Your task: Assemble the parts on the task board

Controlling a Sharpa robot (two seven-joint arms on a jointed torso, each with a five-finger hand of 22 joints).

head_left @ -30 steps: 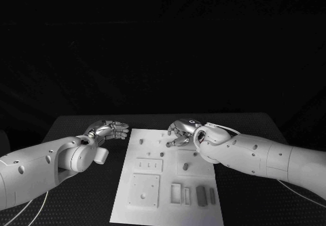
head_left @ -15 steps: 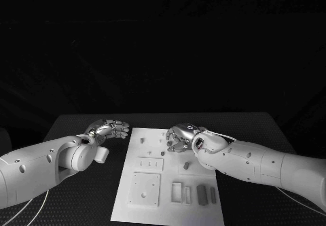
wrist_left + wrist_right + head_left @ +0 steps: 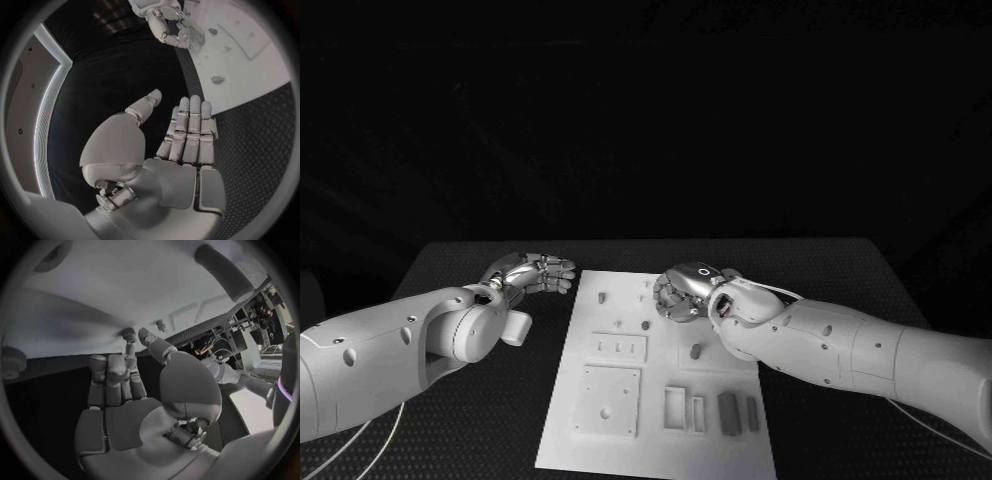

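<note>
The board (image 3: 661, 380) lies flat in the lower middle of the head view, a long white plate running from the centre down to the bottom edge, on the black table (image 3: 834, 260). Its near end carries a row of upright slots: two pale, open frames (image 3: 675, 408) on the left, and to their right two dark bars (image 3: 728, 413) sitting in their slots. Left of those is a square plate (image 3: 607, 402) with small holes, and above it a smaller raised panel (image 3: 616, 350) with three short slits. Mid-board, a small dark peg (image 3: 695, 351) stands in a rectangular recess. Nearer the far end, little dark pieces dot the surface: one at the upper left of the board (image 3: 602, 298), another just under the right hand (image 3: 646, 326).

Right hand (image 3: 681, 292) now — it sits over the board's far right corner, fingers curled down toward the surface. In its wrist view the fingertips (image 3: 129, 336) meet a small round peg (image 3: 129, 333) on the white plate, thumb (image 3: 150, 340) close alongside; whether it truly grips the peg, I cannot tell.

Left hand (image 3: 531, 274) hangs off the board, just left of its far left corner, above the table. Its wrist view shows the fingers (image 3: 190, 125) straight and together, thumb (image 3: 145, 105) apart, nothing held.
</note>
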